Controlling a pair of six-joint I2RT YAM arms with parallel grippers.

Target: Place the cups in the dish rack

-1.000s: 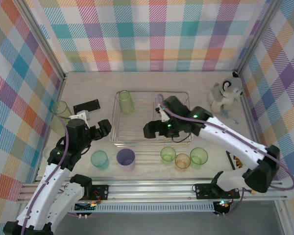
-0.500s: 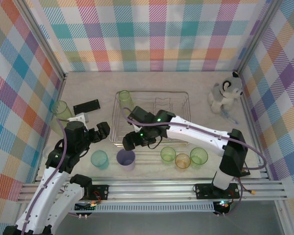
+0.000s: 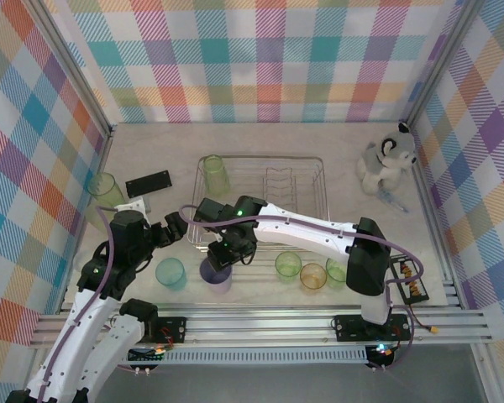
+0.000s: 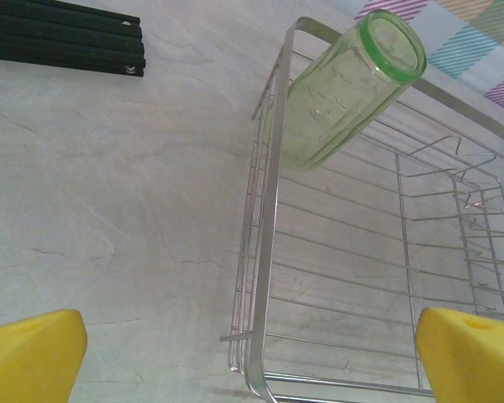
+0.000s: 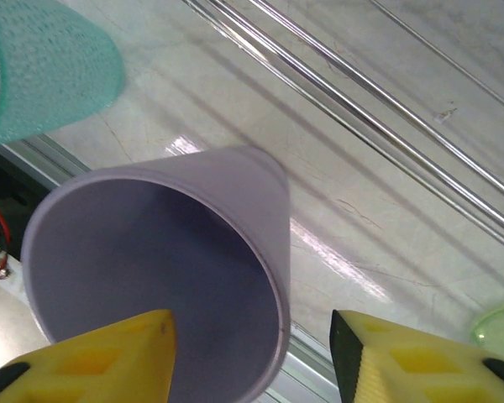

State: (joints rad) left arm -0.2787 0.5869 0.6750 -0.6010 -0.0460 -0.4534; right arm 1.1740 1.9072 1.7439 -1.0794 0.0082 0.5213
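- Inside plaid walls (image 3: 269,59), a pale marbled table (image 3: 151,151) – smooth, likely slick under plastic.
- Mid-table sits the dish rack (image 3: 294,158), with a tall green cup (image 3: 216,175) in its far-left corner.
- Just before the rack's near edge stands the lavender cup (image 3: 216,277) – probably light, thin-walled and springy, so pinch its rim gently.
- Right gripper (image 5: 252,327) straddles that rim, jaws half-spread, not yet pinching.
- Left gripper (image 4: 252,357) gapes wide, empty.

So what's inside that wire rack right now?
The dish rack holds one green cup in its far left corner, plus plate dividers. The right arm covers part of its near side; anything beneath is hidden.
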